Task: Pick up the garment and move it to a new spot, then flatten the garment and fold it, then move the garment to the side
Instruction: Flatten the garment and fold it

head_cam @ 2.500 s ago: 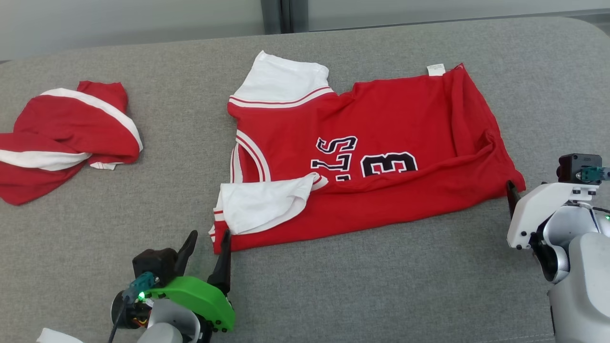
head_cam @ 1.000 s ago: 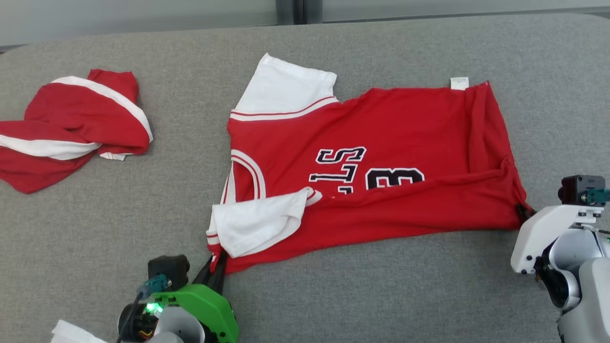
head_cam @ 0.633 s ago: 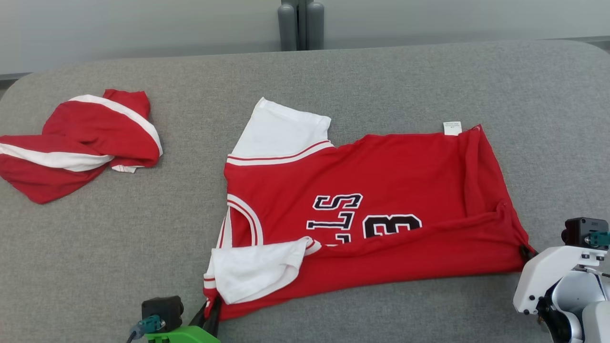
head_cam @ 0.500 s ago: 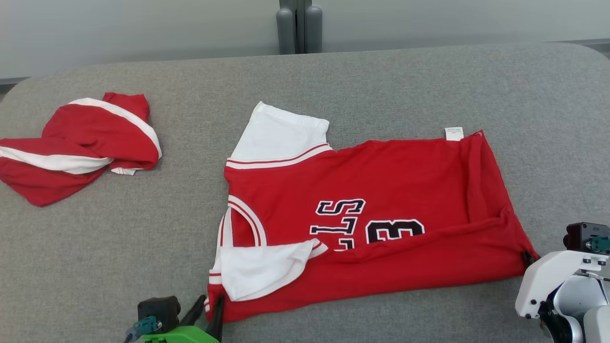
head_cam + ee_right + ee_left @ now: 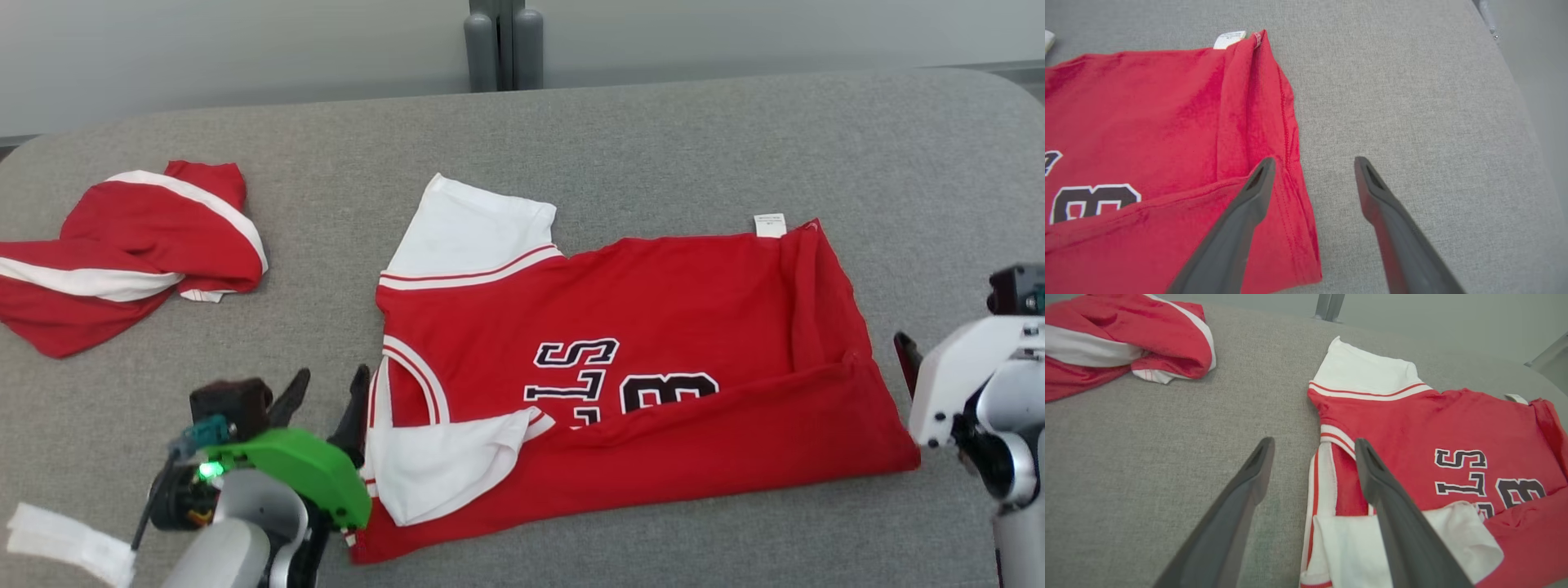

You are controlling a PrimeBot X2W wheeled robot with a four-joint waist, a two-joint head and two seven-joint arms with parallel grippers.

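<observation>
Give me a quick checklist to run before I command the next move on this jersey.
1. Open, empty left gripper: ok.
2. Open, empty right gripper: ok.
3. Flat jersey: not ok. The near sleeve is folded onto the chest, and the near edge is doubled up over the lettering.
4. Spread far sleeve: ok.
5. Gap to the second garment: ok, bare table lies between them.
</observation>
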